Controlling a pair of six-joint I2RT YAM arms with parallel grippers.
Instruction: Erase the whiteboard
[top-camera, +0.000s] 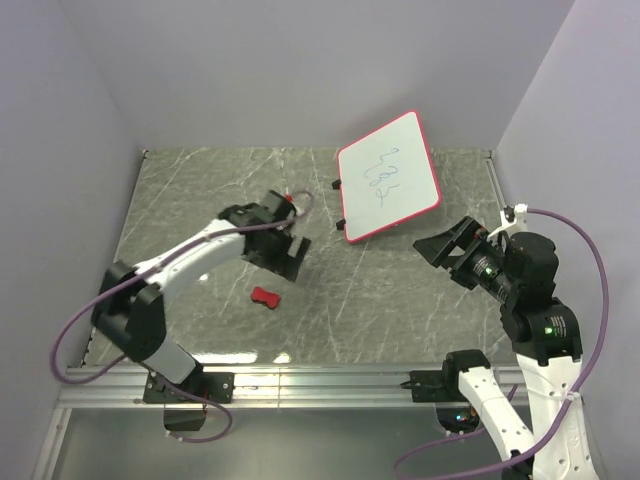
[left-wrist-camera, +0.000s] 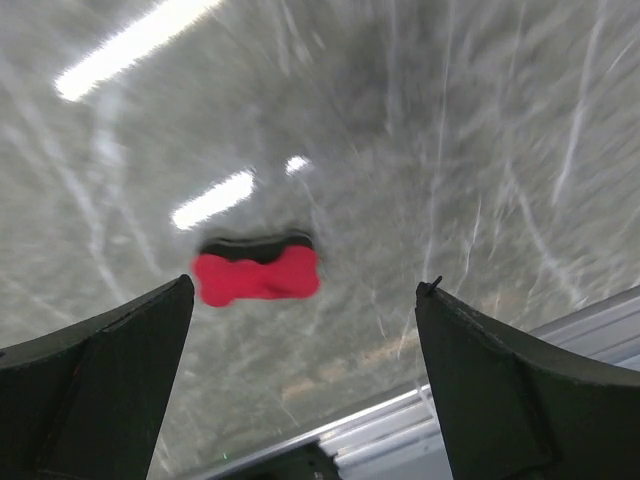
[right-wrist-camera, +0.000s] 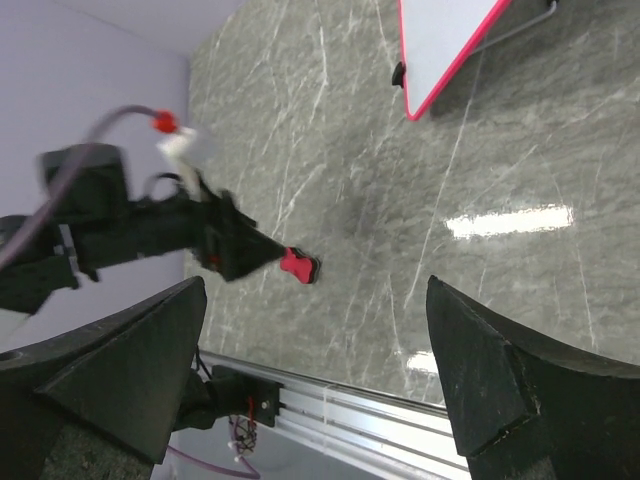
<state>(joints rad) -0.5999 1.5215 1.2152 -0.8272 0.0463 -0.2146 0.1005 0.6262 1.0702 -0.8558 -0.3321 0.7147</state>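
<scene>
Pink-rimmed rounded whiteboard (top-camera: 388, 178) at one o'clock on veined marble table (top-camera: 200, 200); bone-shaped red eraser (top-camera: 265, 297) at seven; left gripper (top-camera: 290, 258), right gripper (top-camera: 441, 238) released.

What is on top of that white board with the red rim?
Only a blue-green scribble on the whiteboard; no object rests on it. Whatever lies beneath it is covered.
</scene>
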